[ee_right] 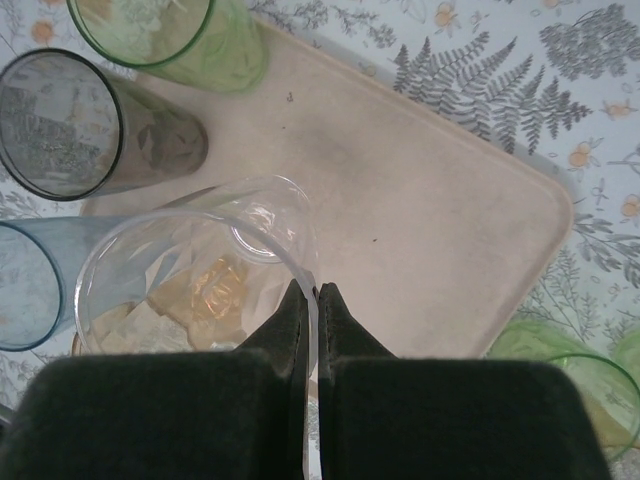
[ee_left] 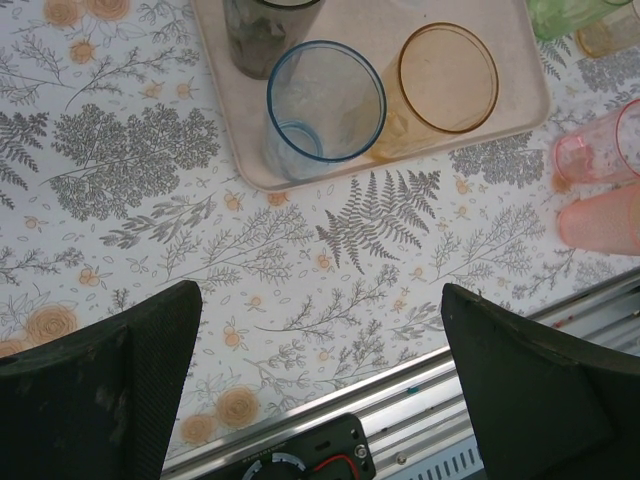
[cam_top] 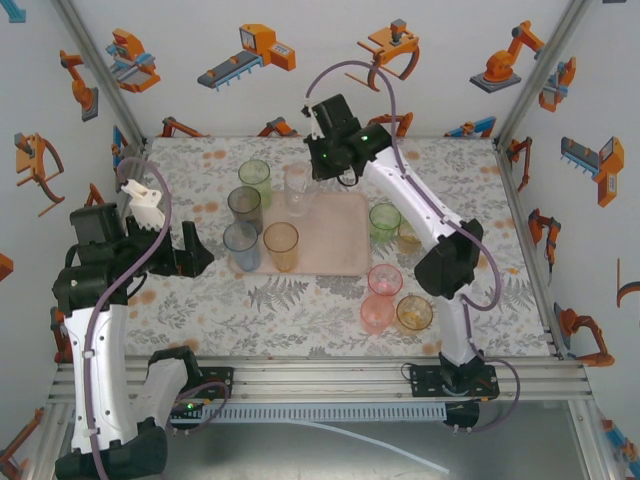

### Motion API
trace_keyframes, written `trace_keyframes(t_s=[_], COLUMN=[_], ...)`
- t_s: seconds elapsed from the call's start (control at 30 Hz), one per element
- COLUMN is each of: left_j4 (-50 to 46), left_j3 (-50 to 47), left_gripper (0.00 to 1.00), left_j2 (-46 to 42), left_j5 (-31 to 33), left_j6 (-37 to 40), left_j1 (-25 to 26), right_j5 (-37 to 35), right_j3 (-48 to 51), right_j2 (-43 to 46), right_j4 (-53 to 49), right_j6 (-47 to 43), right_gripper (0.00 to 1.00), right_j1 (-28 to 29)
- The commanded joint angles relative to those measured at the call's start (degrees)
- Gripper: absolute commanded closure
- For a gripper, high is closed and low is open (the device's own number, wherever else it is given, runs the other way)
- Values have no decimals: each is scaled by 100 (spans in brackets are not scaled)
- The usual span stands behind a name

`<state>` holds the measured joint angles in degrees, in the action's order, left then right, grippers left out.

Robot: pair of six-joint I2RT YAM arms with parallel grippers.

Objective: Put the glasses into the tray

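A clear tumbler [ee_right: 190, 270] is pinched by its rim wall between the clamped fingers of the right gripper [ee_right: 308, 295], over the far edge of the tray [ee_right: 430, 200]. It is judged light, rigid, slick and breakable, and is best gripped at the rim. The left gripper [ee_left: 320, 340] is held spread and empty, left of the tray.

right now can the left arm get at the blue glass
Probably yes: the open left gripper faces the blue glass at the tray's near left corner, with bare table between them.
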<state>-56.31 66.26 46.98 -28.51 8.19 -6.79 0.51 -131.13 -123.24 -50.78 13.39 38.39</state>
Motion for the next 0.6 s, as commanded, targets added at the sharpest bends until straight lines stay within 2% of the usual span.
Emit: trace_keyframes(t_s=[0.0, 0.57], left_j4=[90, 165], left_j3=[-3, -86], left_gripper=[3, 3], left_j2=[-101, -127], left_j5=[-58, -155], left_j6=[-95, -145], left_j1=[27, 21], right_j5=[-107, -229], right_j3=[-375, -780], right_j2=[-190, -889], right_j4=[-26, -48], right_j6=[-88, -45], right_gripper=[100, 100], right_j1=[95, 283])
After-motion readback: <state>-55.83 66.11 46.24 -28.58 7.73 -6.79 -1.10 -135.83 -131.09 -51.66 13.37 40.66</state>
